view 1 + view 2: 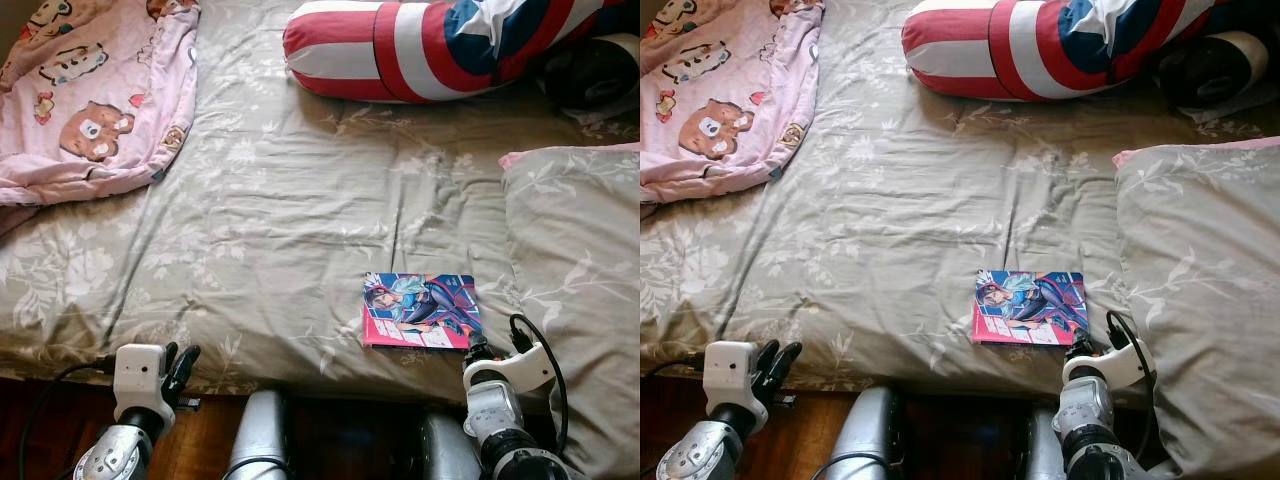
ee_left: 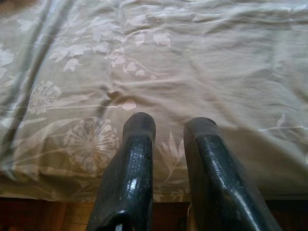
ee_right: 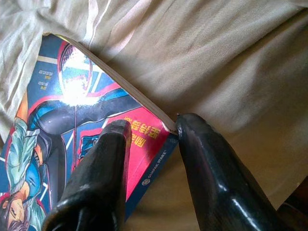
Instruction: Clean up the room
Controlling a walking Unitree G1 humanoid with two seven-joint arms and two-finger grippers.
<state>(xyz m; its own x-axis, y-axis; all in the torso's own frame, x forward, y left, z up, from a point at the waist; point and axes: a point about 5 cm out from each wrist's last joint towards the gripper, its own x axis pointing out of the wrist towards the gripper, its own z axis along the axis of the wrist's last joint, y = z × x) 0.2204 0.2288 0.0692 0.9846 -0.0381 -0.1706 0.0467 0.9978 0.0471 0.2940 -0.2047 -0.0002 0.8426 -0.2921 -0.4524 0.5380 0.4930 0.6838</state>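
Left gripper (image 2: 166, 126): two black textured fingers (image 2: 132, 163), slightly parted, nothing between them. Beneath: olive bedsheet (image 2: 202, 67), pale floral print, creased; its edge overhangs what may be dark wooden floor (image 2: 43, 214).

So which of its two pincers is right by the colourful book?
The right pincer: its open black fingers straddle a corner of the glossy pink-and-blue comic book. The left pincer hovers open above bare floral bedsheet near the bed's edge.

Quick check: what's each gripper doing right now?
Left gripper: open, empty, over the bedsheet at the bed's edge.
Right gripper: open, fingers straddling a corner of the comic book, not clamped.
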